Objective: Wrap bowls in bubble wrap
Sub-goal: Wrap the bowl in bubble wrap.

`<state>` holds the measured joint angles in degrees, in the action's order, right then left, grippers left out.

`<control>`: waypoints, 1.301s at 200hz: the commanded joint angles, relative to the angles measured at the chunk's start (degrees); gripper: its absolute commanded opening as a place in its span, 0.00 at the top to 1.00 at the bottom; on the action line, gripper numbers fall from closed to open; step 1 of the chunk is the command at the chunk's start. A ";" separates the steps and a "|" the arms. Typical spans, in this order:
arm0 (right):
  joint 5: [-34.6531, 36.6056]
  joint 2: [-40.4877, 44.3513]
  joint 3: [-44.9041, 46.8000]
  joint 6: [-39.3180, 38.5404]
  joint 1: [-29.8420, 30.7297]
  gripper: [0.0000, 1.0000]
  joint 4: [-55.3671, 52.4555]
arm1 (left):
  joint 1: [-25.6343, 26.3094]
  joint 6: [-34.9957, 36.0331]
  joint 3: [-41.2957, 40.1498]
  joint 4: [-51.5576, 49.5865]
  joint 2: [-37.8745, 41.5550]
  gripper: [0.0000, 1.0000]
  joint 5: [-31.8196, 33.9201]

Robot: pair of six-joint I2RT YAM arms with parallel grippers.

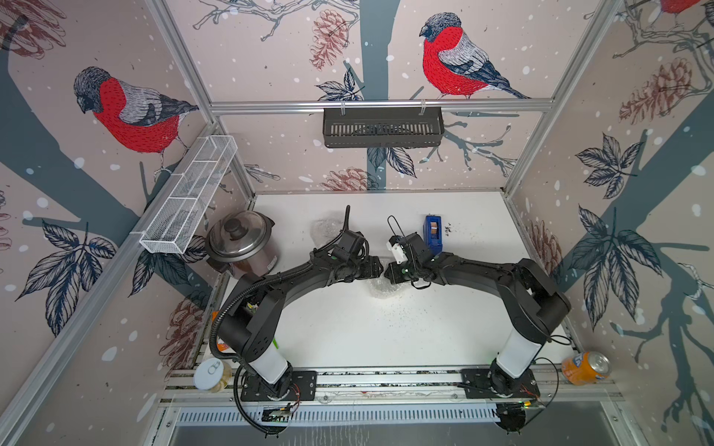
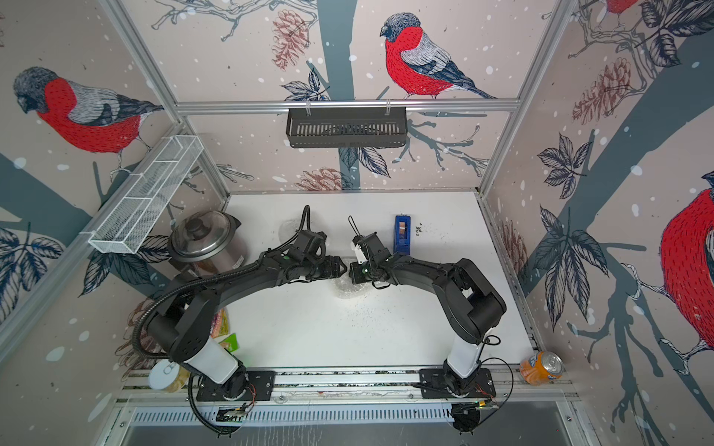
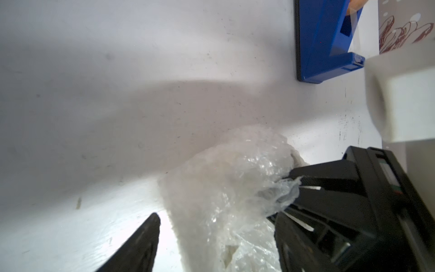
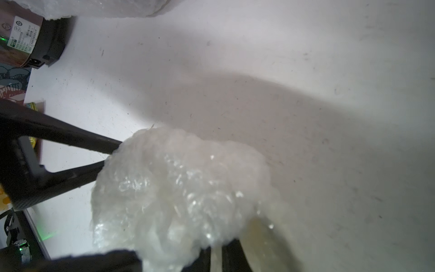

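A crumpled bundle of bubble wrap (image 1: pixel 382 290) (image 2: pixel 347 287) lies mid-table where both arms meet. My right gripper (image 4: pixel 216 256) (image 1: pixel 389 272) is shut on a gathered fold of this wrap; the left wrist view shows its tips pinching it. My left gripper (image 3: pixel 216 237) (image 1: pixel 375 267) stands open, its fingers (image 3: pixel 143 242) apart on either side of the bundle (image 3: pixel 226 183). A second bubble wrap bundle (image 1: pixel 326 229) (image 4: pixel 94 7) sits behind the left arm. The bowls are hidden; wrap covers whatever is inside each bundle.
A steel lidded cooker (image 1: pixel 239 243) stands at the back left, with a blue tape dispenser (image 1: pixel 433 229) (image 3: pixel 324 44) at the back right. An orange can (image 1: pixel 585 367) and a tin (image 1: pixel 210 374) rest by the front rail. A white wire basket (image 1: pixel 189 197) and a black basket (image 1: pixel 382 127) hang on the walls.
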<state>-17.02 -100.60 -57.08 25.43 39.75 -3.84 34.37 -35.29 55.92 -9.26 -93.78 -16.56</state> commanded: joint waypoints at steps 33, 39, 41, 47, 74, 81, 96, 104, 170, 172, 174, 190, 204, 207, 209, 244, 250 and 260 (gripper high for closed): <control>-0.56 0.52 -0.48 -0.26 0.02 0.88 -0.03 | -0.01 0.84 0.94 4.20 -2.18 0.33 -2.05; -0.65 0.72 -0.57 -0.20 0.04 0.88 -0.03 | -0.09 0.59 0.94 4.09 -2.41 0.36 -1.36; -0.58 0.86 -0.58 -0.14 0.06 0.88 -0.03 | -0.03 0.51 0.94 4.01 -2.60 0.38 -1.08; -0.44 1.16 -0.58 0.08 0.07 0.88 -0.16 | -0.10 0.20 0.94 3.76 -2.98 0.42 -0.14; 1.50 3.89 -0.32 1.24 0.37 0.87 -1.34 | -0.20 -3.48 0.16 4.69 -4.53 0.67 3.71; 2.71 4.89 -0.06 1.90 0.73 0.86 -1.99 | -0.19 -4.51 -0.62 5.51 -4.77 0.71 3.87; 6.64 7.03 0.30 3.28 2.06 0.80 -3.68 | -0.15 -6.55 -2.80 8.34 -4.79 0.76 2.62; 9.20 8.17 0.30 4.05 3.09 0.75 -4.86 | -0.05 -7.94 -4.37 9.74 -4.00 0.78 2.66; 15.97 10.07 -1.10 12.95 7.79 0.71 -7.88 | 5.73 -15.96 -11.13 12.55 4.37 0.80 8.53; 15.69 9.83 -1.15 13.01 7.80 0.71 -7.66 | 5.89 -16.26 -11.22 12.59 4.43 0.80 8.68; 15.56 9.66 -1.12 13.10 7.80 0.72 -7.48 | 6.02 -16.58 -11.35 12.57 4.47 0.80 8.79; 14.79 7.63 -1.04 13.90 7.87 0.76 -6.57 | 6.41 -18.91 -12.46 13.61 4.48 0.80 8.91; 14.45 6.30 -0.51 14.53 7.74 0.78 -5.43 | 6.39 -20.32 -13.27 14.23 4.47 0.80 8.88; 14.20 6.10 -0.29 14.56 7.65 0.78 -4.99 | 6.41 -20.41 -13.40 14.33 4.48 0.80 8.76; 13.98 6.02 -0.15 14.65 7.54 0.79 -4.72 | 6.41 -20.43 -13.45 14.41 4.48 0.80 8.74; 11.65 3.94 0.76 14.17 6.43 0.81 -2.13 | 6.41 -19.03 -12.82 13.04 4.98 0.70 8.12; 11.10 3.82 0.91 13.91 6.39 0.81 -1.46 | 6.41 -18.46 -12.58 12.56 5.32 0.65 8.13; 10.07 3.74 1.46 13.69 6.17 0.81 -0.55 | 6.33 -17.58 -11.89 11.14 6.07 0.54 8.46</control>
<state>-4.19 -96.42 -56.42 39.18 46.04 -7.70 40.73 -53.95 42.81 3.27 -88.97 -8.95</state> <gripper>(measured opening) 0.193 0.363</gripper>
